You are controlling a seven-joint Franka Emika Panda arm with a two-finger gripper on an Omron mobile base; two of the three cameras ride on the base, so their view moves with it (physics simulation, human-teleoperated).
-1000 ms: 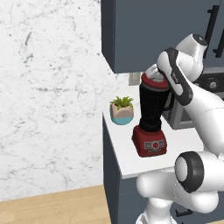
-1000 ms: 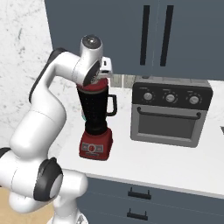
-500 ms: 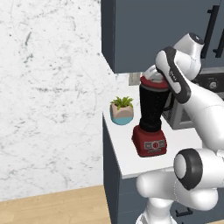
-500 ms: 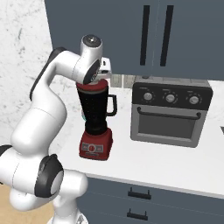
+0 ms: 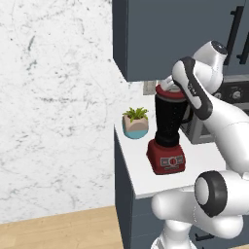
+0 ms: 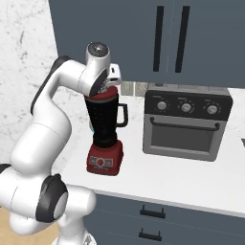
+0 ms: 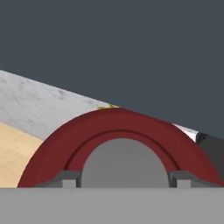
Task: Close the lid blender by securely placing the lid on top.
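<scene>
Almost nothing has shifted over the last second: the end effector (image 7: 121, 179) stays clenched on the lid (image 7: 118, 131), seated directly beneath it atop the blender (image 6: 105, 134). Keeping hold looks next.

The blender (image 6: 106, 136) has a dark see-through jar that looks like smooth plastic or glass, and its boxy red base looks like shiny plastic. The lid (image 7: 118, 144) is smooth matt red with a flat grey middle, and the toaster oven (image 6: 185, 123) looks like dull grey metal. The counter (image 6: 191, 179) is plain smooth white, the wall (image 5: 58, 97) looks like white marble with thin grey lines, and the floor (image 5: 63, 231) looks like pale wood.
</scene>
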